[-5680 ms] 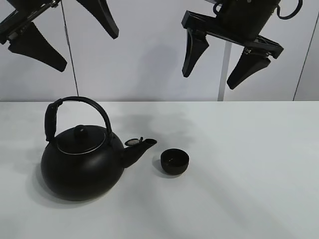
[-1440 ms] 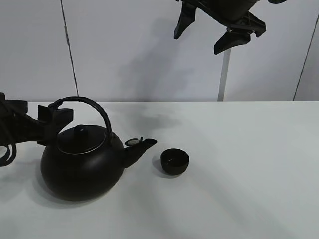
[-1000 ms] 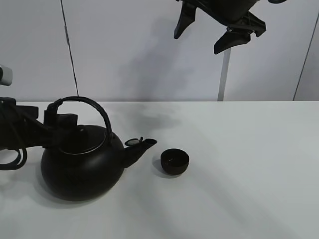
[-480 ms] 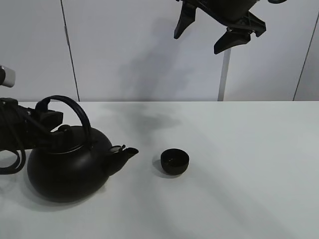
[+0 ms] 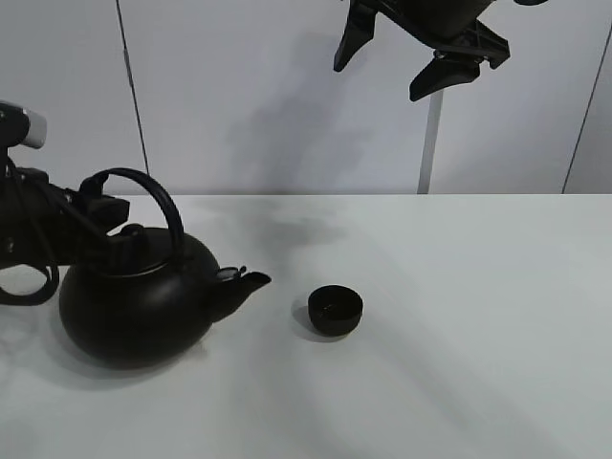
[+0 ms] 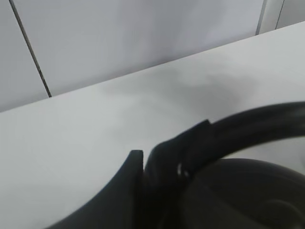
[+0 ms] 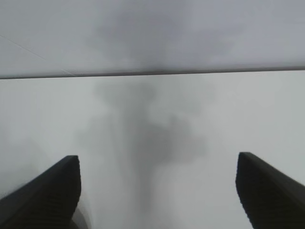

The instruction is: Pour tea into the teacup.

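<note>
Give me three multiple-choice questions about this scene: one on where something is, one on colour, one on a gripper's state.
1. The teacup stands: A) on the table, apart from the kettle's spout; B) touching the spout; C) in a gripper.
2. The teacup is: A) white; B) red; C) black.
3. The left gripper is: A) open; B) shut on the kettle's handle; C) shut on the teacup.
Key: 1 A, bare table shows between spout and teacup; 2 C, dark like the kettle; 3 B, it clamps the handle.
</note>
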